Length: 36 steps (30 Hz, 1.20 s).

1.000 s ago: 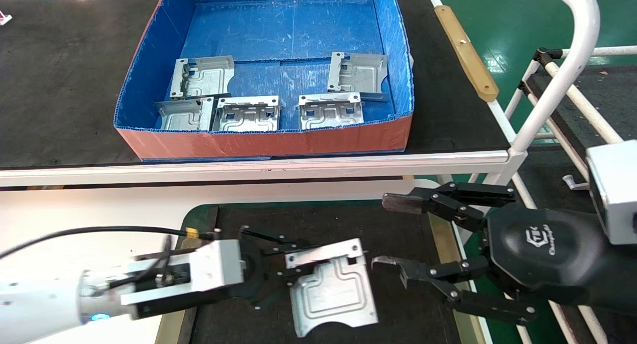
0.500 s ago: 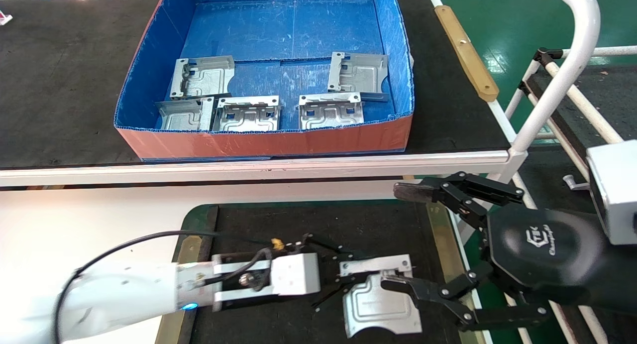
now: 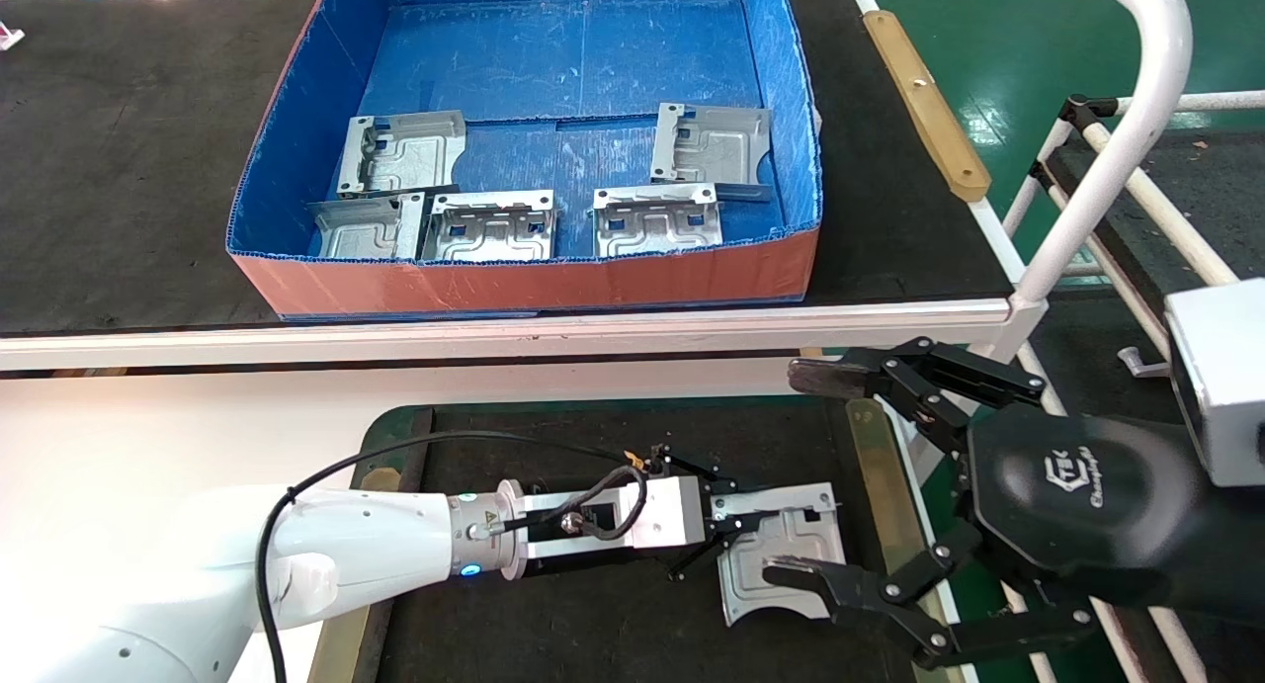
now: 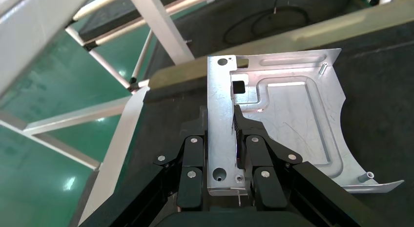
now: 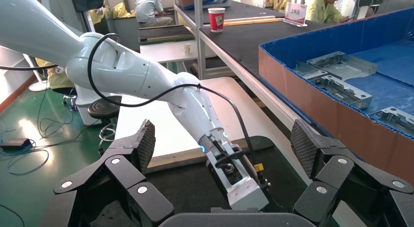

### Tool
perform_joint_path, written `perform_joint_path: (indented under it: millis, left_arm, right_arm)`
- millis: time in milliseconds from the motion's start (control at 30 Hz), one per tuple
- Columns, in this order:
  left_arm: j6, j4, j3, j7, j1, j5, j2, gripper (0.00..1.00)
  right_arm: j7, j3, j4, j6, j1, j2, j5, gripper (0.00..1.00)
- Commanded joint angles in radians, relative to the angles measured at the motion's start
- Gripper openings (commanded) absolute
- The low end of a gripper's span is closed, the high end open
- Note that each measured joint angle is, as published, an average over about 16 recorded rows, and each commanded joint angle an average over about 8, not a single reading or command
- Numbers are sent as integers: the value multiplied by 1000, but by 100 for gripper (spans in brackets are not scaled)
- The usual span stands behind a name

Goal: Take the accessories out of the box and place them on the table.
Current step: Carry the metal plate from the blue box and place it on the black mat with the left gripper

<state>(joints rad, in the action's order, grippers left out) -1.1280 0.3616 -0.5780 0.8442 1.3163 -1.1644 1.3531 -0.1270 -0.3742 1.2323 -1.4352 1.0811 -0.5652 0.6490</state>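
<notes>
My left gripper (image 3: 726,530) is shut on the bent flange of one silver accessory (image 3: 781,545) and holds it flat and low over the right part of the black mat (image 3: 593,436) on the table. In the left wrist view the fingers (image 4: 242,132) pinch the flange, with the plate (image 4: 288,114) beyond them. My right gripper (image 3: 801,475) is wide open beside that plate, its near finger overlapping the plate's front edge. Its pads (image 5: 145,141) frame my left wrist. Several accessories (image 3: 489,226) lie in the blue box (image 3: 534,283) on the bench.
The box stands on a black-topped bench with a white rail edge (image 3: 494,332). A tan strip (image 3: 875,485) runs along the mat's right side. A white tube frame (image 3: 1107,149) rises at the right over green floor. A red cup (image 5: 216,18) stands far off.
My left gripper has moved right and lower with the plate, to the mat's right edge. My right gripper shifted slightly; its near finger now overlaps the plate.
</notes>
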Motion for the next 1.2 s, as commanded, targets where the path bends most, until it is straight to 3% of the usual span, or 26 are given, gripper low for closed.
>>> perform_joint_path:
  millis: [33, 500, 900, 933, 1133, 1200]
  left_arm:
    - [8, -35, -7, 27, 10, 6, 12, 0]
    - [245, 66, -189, -36, 8, 113, 19, 0]
    - [344, 127, -345, -77, 26, 226, 17, 2]
    - [348, 128, -354, -78, 28, 233, 17, 8]
    - [368, 134, -393, -80, 34, 263, 17, 83]
    - [371, 135, -399, -80, 35, 268, 17, 99]
  right_arm:
    - [0, 0, 0, 0, 0, 0, 0, 100]
    - [0, 0, 0, 0, 0, 0, 0, 100]
    - [0, 0, 0, 0, 0, 0, 0, 100]
    - [0, 0, 0, 0, 0, 0, 0, 100]
    - [0, 0, 0, 0, 0, 0, 0, 100]
    - [0, 0, 0, 0, 0, 0, 0, 100]
